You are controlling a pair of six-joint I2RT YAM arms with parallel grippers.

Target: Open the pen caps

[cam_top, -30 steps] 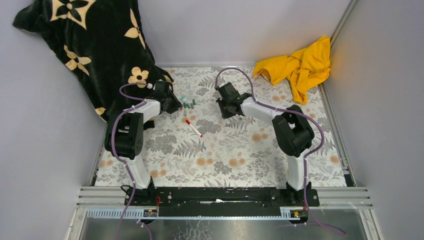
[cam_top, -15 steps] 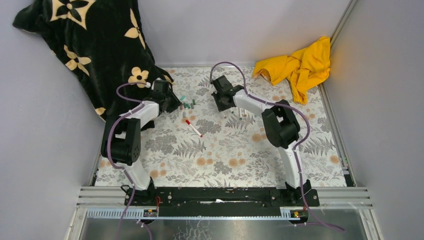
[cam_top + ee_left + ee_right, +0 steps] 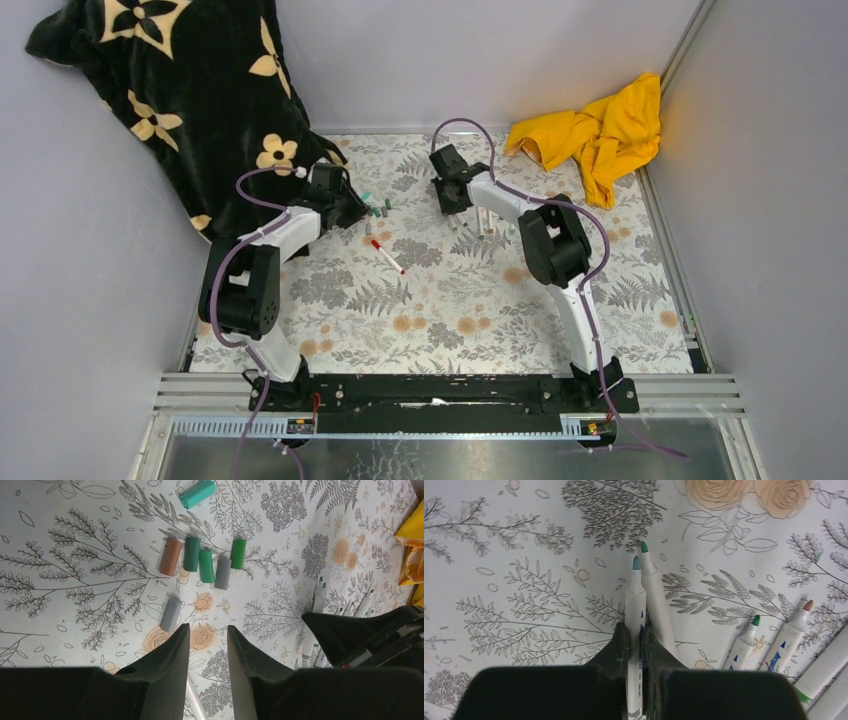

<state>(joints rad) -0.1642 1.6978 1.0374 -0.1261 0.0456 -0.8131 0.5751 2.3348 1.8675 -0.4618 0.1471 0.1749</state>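
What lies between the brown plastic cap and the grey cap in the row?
A dark green plastic cap and a brighter green cap: left wrist view.

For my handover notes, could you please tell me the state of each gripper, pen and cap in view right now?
left gripper: open, nothing between its fingers.
right gripper: shut on a pen.
held pen: uncapped, blue-grey tip bare.
other pens: uncapped, lying on the mat.
loose caps: off their pens, lying on the mat.
red cap: on its pen.
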